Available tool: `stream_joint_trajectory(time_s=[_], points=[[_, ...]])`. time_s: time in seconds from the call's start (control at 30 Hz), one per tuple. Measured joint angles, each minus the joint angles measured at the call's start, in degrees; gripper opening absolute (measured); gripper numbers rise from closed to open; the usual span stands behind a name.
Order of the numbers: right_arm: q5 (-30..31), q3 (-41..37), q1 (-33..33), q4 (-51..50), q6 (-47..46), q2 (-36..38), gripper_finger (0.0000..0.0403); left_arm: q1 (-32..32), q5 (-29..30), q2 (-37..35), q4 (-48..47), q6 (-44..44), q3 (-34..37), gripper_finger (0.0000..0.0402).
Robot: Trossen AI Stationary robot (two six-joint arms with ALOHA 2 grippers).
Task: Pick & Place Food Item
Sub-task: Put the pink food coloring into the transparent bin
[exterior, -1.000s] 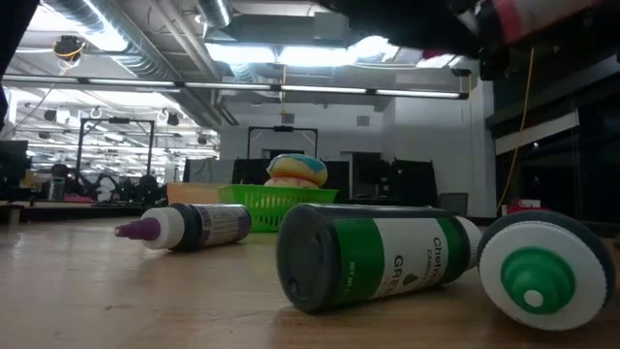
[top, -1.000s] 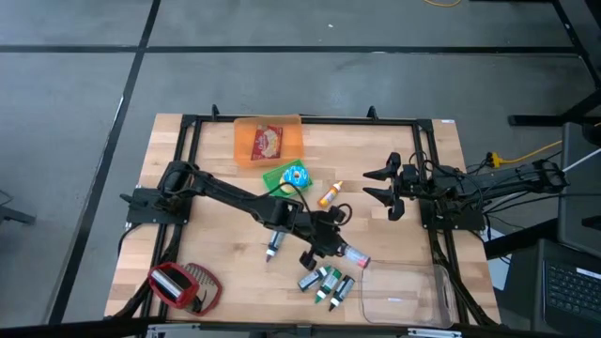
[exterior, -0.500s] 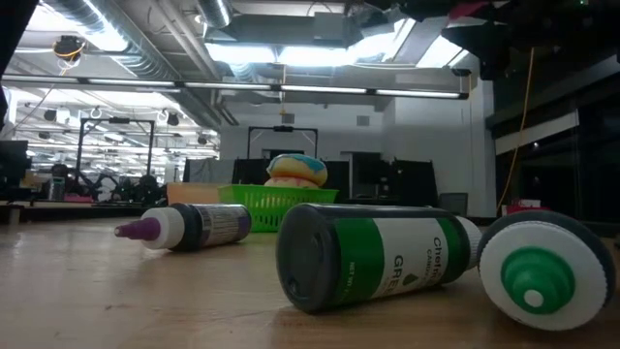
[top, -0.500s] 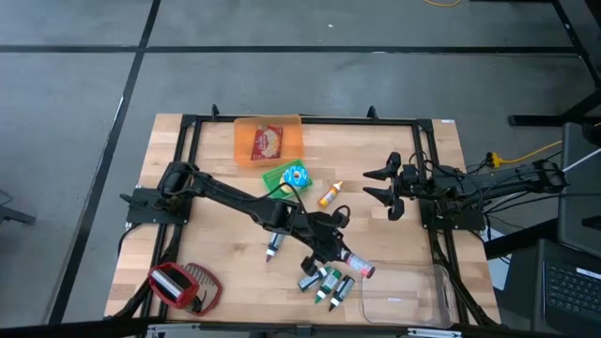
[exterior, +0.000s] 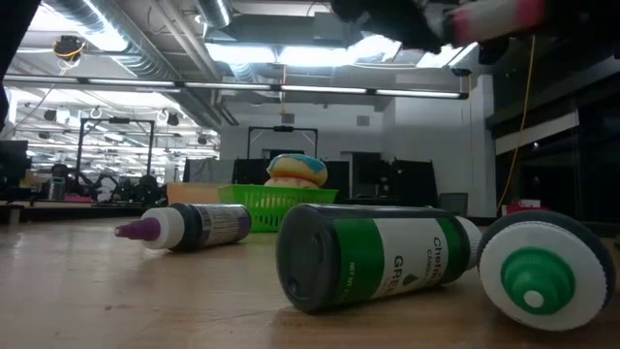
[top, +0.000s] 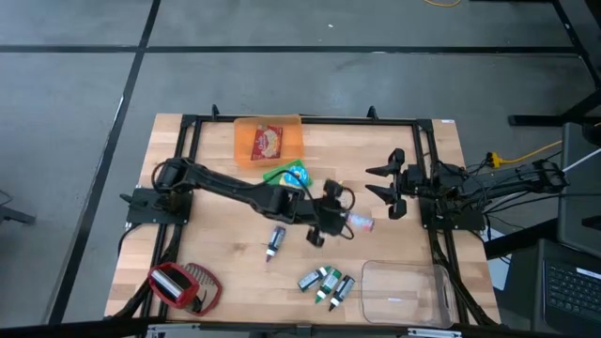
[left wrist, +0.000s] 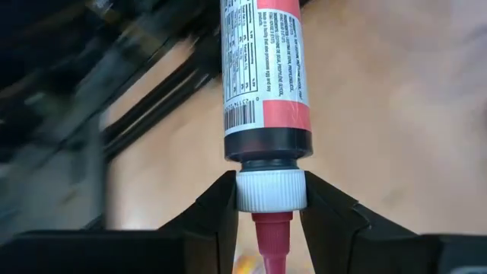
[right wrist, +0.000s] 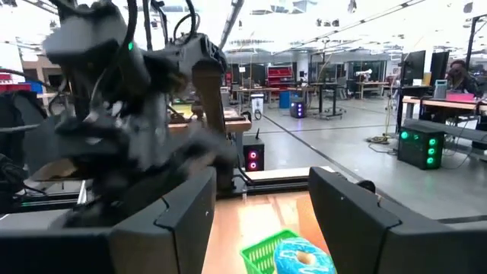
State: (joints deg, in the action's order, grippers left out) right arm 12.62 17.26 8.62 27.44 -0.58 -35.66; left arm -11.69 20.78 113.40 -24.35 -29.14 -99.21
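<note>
I had my left pincer (top: 340,221) pinching the red icing tube (top: 358,222) by its white cap, the red nozzle showing between my two fingers (left wrist: 217,221) in the wrist view and the labelled body sticking out ahead of them. The tube hung clear of the tabletop (top: 225,263), over the middle of the board and a little toward the right, with nothing under it but bare wood. The clear bin (top: 404,293) sat at the near right corner, well apart from where I held the tube. Near me lay the green tubes (top: 327,284) in a loose cluster, with a purple-tipped tube (top: 273,242) to their left; on the far side stood the green basket (top: 286,175) and the orange bin (top: 268,141). My right pincer (top: 394,189) waited at the right edge of the tabletop, its fingers spread and holding nothing. I judged this to be the carry step: the pick was done and the placing was not. The next move, as I saw it, called for bringing the tube over to my waiting right pincer, closing that pincer on it, and only then letting the cap go.
</note>
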Motion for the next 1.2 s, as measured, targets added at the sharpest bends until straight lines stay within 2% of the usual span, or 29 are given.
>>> stream_joint_trajectory(time_s=[0.1,0.17,0.37,0.53,0.73,0.87,1.07,1.2], points=[[0.0,0.0,0.0,-0.3,0.0,0.0,0.0213,0.4,10.9,-0.1,-7.9,-3.9,-4.3,0.0110],[-0.4,0.0,0.0,-0.4,0.0,-0.1,0.0213,1.1,15.7,-0.2,-10.7,-5.3,-5.7,0.0110],[-3.6,0.0,0.2,-0.1,0.0,-0.5,0.0213,2.8,22.0,-0.1,-16.5,-7.0,-6.2,0.0110],[-2.7,0.0,0.4,0.1,-1.5,-0.8,0.0230,3.4,22.7,-0.1,-18.3,-6.2,-6.2,0.0110],[4.3,0.0,0.4,-0.7,-3.8,-3.2,0.0297,2.9,22.8,-0.1,-16.0,-8.3,-6.2,0.0110],[5.1,0.0,0.4,-0.8,-4.6,-5.2,0.0333,2.7,22.9,-0.1,-16.1,-8.3,-6.2,0.0110],[1.9,0.0,0.4,-0.6,-5.5,-6.0,0.0338,2.8,28.0,-0.1,-15.9,-11.5,-6.2,0.0110],[0.9,0.0,0.4,-0.6,-6.5,-6.0,0.0329,2.9,27.5,-0.1,-12.7,-12.8,-6.2,0.0110]])
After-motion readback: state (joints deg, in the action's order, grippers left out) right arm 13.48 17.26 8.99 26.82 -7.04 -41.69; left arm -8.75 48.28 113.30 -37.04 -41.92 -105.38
